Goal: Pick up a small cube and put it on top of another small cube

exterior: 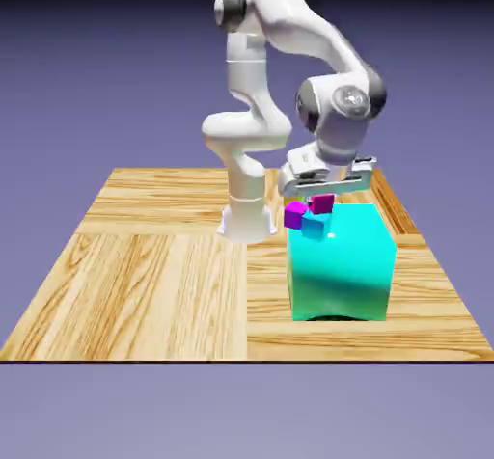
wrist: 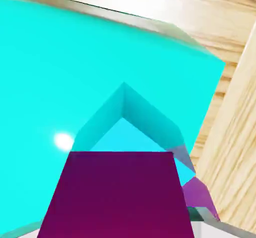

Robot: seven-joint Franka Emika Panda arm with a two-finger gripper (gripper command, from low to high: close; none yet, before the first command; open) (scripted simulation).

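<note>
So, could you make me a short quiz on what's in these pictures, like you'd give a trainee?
1. True or false: in the exterior view, the small purple cube is to the left of the small blue cube.

2. Which small cube is highest?
a) the purple one
b) the blue one
c) the pink-red one

3. Fill in the missing word, a color: the small blue cube rests on the big ____ block.

Key: 1 true; 2 c; 3 teal
</note>
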